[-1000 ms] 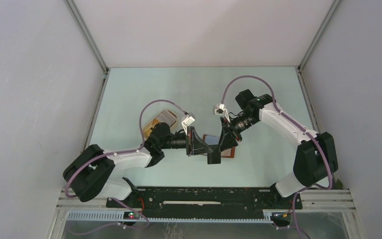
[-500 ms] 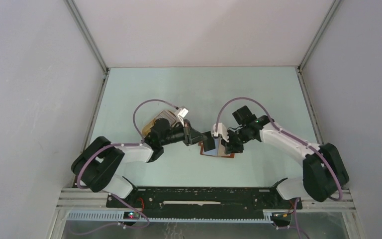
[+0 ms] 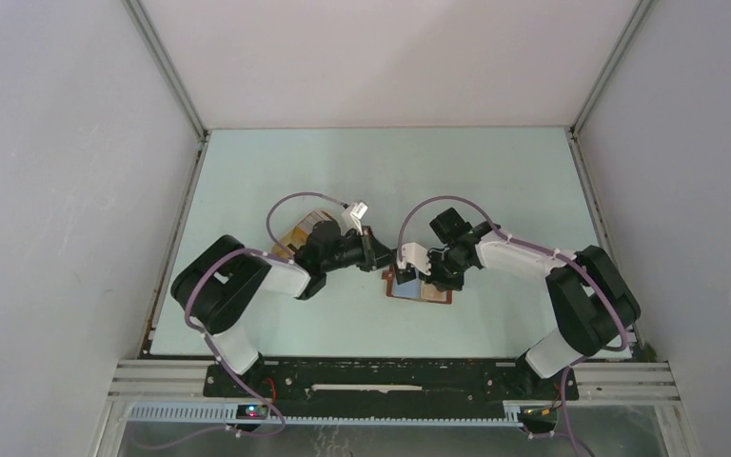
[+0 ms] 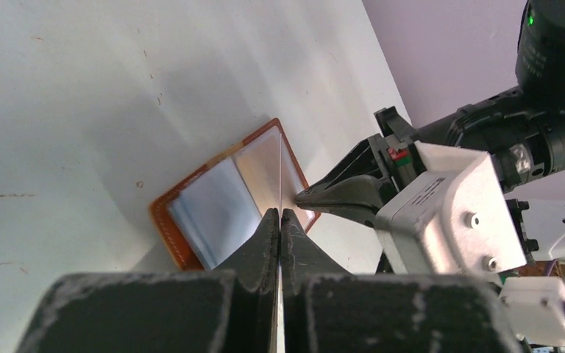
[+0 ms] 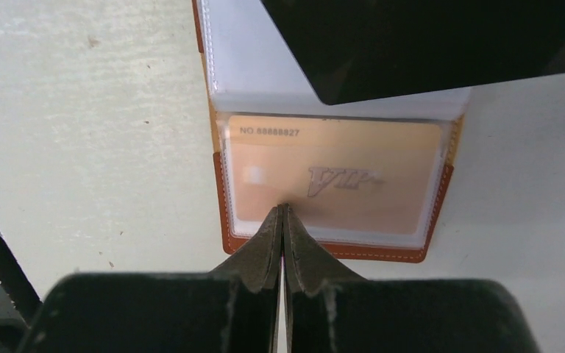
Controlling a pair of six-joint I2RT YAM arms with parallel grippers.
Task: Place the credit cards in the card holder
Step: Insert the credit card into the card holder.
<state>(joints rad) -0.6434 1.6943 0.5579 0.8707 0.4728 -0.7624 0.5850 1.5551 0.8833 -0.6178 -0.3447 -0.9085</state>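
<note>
Two claws of mine crowd one small card holder (image 4: 210, 213), and that is where the trouble lies. My left claw (image 4: 280, 213) is pinched fully together on a thin pale edge that I take for a card (image 4: 281, 169) seen edge-on, its broad black face turned up over the holder's left pocket. If it comes down off the pocket mouth, I judge it would buckle or skid across the clear plastic rather than slide in. So thin a grip could also let it twist. My right claw (image 5: 281, 209), fingers together with nothing I can see between them, has its tips on one pocket. I cannot tell whether it presses or only touches. Too light, and the holder may slide on the smooth desk (image 4: 81, 110). Too far in, and it blocks the slot or knocks my left claw just beside it.

Left on the desk sits a tan tray (image 3: 295, 235) with other cards (image 3: 320, 223). Right of it, near the middle, the holder lies open and flat. It has a reddish-brown stitched border and clear, bluish pockets. The pocket under my right claw holds an orange card (image 5: 338, 184) marked VIP.
</note>
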